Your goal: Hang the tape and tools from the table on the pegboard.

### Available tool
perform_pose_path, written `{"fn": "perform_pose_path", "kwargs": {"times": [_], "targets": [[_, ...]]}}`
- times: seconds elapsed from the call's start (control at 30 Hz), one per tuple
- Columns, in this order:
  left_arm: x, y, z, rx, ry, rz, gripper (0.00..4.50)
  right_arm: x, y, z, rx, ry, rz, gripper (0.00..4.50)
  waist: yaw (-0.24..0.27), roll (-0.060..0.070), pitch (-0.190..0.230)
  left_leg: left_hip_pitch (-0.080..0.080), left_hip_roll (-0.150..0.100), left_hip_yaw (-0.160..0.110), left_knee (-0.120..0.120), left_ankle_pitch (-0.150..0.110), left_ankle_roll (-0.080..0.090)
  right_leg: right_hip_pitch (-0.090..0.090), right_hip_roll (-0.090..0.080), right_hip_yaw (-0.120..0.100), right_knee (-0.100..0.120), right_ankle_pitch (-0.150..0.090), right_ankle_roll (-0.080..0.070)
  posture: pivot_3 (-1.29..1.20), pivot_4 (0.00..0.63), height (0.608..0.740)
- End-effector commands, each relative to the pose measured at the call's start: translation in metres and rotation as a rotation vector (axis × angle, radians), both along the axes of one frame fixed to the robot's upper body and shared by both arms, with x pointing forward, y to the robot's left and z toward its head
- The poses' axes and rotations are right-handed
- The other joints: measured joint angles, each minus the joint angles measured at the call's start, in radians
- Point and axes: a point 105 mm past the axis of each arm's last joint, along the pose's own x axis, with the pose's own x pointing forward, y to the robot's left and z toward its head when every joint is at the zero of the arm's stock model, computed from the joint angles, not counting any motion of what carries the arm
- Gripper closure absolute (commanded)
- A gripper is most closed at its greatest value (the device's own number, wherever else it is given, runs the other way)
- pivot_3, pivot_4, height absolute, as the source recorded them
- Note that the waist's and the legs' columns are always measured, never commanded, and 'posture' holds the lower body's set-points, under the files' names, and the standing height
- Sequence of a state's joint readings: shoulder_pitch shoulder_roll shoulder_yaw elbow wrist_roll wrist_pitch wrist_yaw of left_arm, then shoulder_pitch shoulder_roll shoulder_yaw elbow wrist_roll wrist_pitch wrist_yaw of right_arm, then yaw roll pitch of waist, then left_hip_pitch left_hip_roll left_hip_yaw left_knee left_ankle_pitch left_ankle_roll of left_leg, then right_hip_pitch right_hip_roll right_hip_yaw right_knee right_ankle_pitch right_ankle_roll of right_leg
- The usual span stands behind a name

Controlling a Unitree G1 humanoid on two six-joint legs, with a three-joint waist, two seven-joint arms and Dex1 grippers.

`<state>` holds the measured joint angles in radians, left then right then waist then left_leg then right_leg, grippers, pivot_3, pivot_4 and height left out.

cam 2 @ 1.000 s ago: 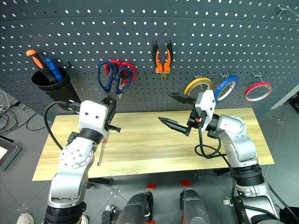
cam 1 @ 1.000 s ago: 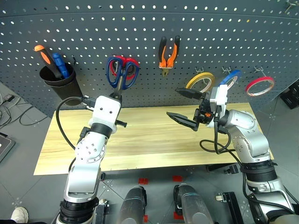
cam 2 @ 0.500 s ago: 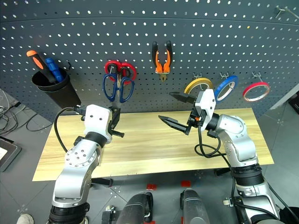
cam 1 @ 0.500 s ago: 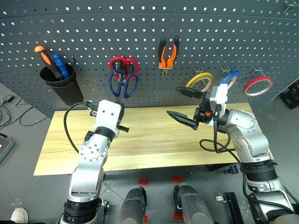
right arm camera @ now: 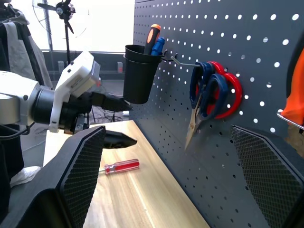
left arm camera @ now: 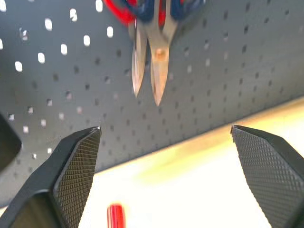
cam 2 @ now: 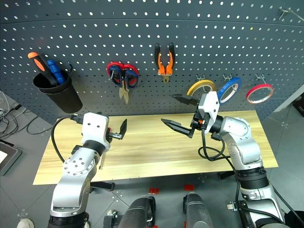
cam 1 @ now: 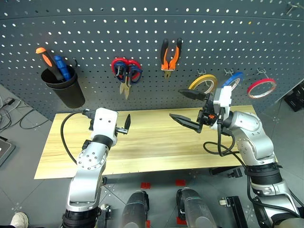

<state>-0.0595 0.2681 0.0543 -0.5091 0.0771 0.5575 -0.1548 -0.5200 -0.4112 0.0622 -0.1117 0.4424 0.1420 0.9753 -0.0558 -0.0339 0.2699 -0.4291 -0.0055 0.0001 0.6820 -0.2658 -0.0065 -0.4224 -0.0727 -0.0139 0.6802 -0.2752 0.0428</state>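
Note:
The dark blue-grey scissors (cam 1: 129,73) hang on a pegboard (cam 1: 95,28) hook, over the red-handled pair. Below them, my left gripper (left arm camera: 165,129) stands open and empty just above the table (cam 1: 152,147). The red-handled screwdriver (right arm camera: 121,166) lies on the wood beneath that gripper. Further right on the board hang the orange-and-black pliers (cam 1: 171,56), and at the far right the red tape (cam 1: 263,87). My right gripper (cam 1: 175,103) is held open and empty over the table's middle, pointing left.
A black cup (cam 1: 61,86) at the board's left holds an orange and a blue screwdriver. Yellow tape (cam 1: 203,83) and blue tape (cam 1: 233,79) hang between the pliers and the red tape. A cable runs from my left wrist.
My left gripper opened and let go of the blue-grey scissors, which now hang straight on the hook. It drew down and back from the board. The right arm stayed still.

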Motion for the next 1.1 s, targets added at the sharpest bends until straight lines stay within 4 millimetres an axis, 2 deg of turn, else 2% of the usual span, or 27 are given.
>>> {"fn": "perform_pose_path", "kwargs": {"times": [0.03,0.13,0.2,0.23,0.47,0.67,0.8,0.97,1.1], "targets": [[-0.020,0.016,-0.028,-0.007,0.095,0.068,0.02,-0.008,0.003,0.004,-0.006,-0.024,0.026,0.00,-0.001,0.000,0.000,0.000,0.000,0.000,0.000,0.000,0.000,0.000,0.000,0.000,0.000,0.000,0.000,-0.12,0.229,0.740],[-0.037,0.041,-0.050,-0.033,0.197,0.178,0.02,-0.013,0.012,-0.005,-0.054,-0.016,0.042,0.00,-0.001,0.000,0.000,0.000,0.001,0.000,0.000,-0.001,0.001,0.000,0.000,0.002,0.000,0.000,0.000,-0.12,0.254,0.740],[-0.041,0.056,-0.052,-0.031,0.222,0.220,0.02,-0.016,0.019,-0.007,-0.067,-0.009,0.051,0.00,0.002,0.000,0.000,0.001,0.001,-0.001,0.000,-0.003,0.005,0.000,0.000,0.001,0.000,0.000,0.000,-0.11,0.265,0.740],[-0.041,0.064,-0.050,-0.028,0.227,0.232,0.02,-0.018,0.025,-0.008,-0.076,0.001,0.059,0.00,0.003,0.000,0.001,0.001,0.001,-0.002,0.000,-0.003,0.005,0.000,0.000,0.001,0.000,0.000,0.000,-0.11,0.294,0.740],[-0.015,0.124,-0.037,-0.032,0.311,0.242,0.02,-0.029,0.069,-0.009,-0.162,0.018,0.132,0.00,0.005,0.002,0.017,0.004,0.000,-0.002,0.000,-0.003,0.006,0.003,0.001,0.001,0.001,0.000,0.000,-0.09,0.369,0.740],[0.022,0.129,-0.041,-0.057,0.409,0.128,0.02,-0.018,0.089,-0.015,-0.240,0.037,0.130,0.00,0.006,0.003,0.050,0.004,-0.001,-0.001,0.000,-0.004,0.006,0.002,0.000,0.000,0.001,0.000,-0.001,-0.10,0.426,0.740],[0.041,0.119,-0.045,-0.139,0.436,0.051,0.02,-0.009,0.098,-0.014,-0.265,0.027,0.113,0.00,0.001,0.001,0.076,0.004,0.000,-0.001,0.001,-0.003,0.007,0.001,0.000,-0.001,0.002,0.000,-0.001,-0.11,0.447,0.740],[0.060,0.109,-0.044,-0.136,0.439,0.006,0.02,-0.004,0.100,-0.009,-0.254,0.032,0.095,0.00,-0.004,0.000,0.104,0.003,0.001,0.000,0.000,-0.003,0.006,-0.001,0.000,-0.001,0.002,0.000,-0.001,-0.13,0.466,0.740],[0.071,0.115,-0.042,-0.113,0.437,0.038,0.02,-0.006,0.100,-0.007,-0.248,0.036,0.096,0.00,-0.006,0.001,0.125,0.003,0.001,0.001,0.001,-0.003,0.006,-0.002,0.000,-0.001,0.002,0.000,-0.001,-0.15,0.481,0.740]]}}
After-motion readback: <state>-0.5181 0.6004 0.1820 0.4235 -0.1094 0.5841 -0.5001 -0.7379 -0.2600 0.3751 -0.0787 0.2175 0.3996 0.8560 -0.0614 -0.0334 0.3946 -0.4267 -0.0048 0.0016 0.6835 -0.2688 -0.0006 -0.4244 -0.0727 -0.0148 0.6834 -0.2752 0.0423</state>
